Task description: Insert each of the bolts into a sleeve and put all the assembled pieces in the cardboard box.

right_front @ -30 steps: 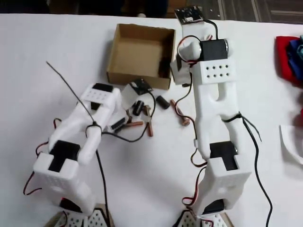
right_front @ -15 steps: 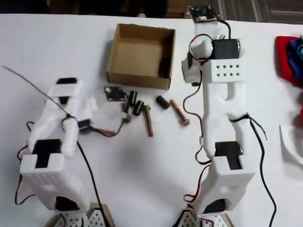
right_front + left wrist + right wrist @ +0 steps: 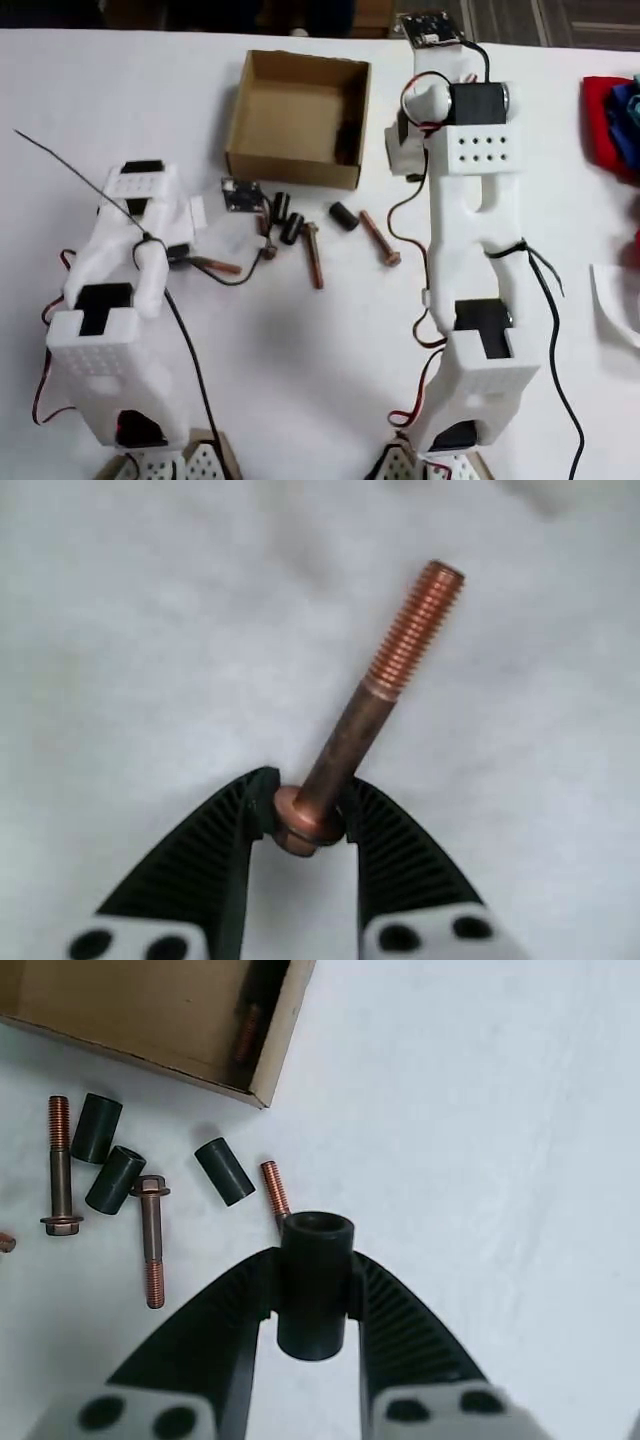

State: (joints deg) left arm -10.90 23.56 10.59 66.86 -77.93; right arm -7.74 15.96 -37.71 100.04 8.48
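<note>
Pinching a threaded copper bolt (image 3: pixel 388 685), left gripper (image 3: pixel 307 802); right gripper (image 3: pixel 313 1272), cylindrical sleeve (image 3: pixel 316 1240).

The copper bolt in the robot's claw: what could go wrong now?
The left gripper pinches the long copper bolt only at its head, so it might tilt or slip when pushed. The right gripper holds a short black tube sleeve; if they don't line up, the bolt could miss the hole.
</note>
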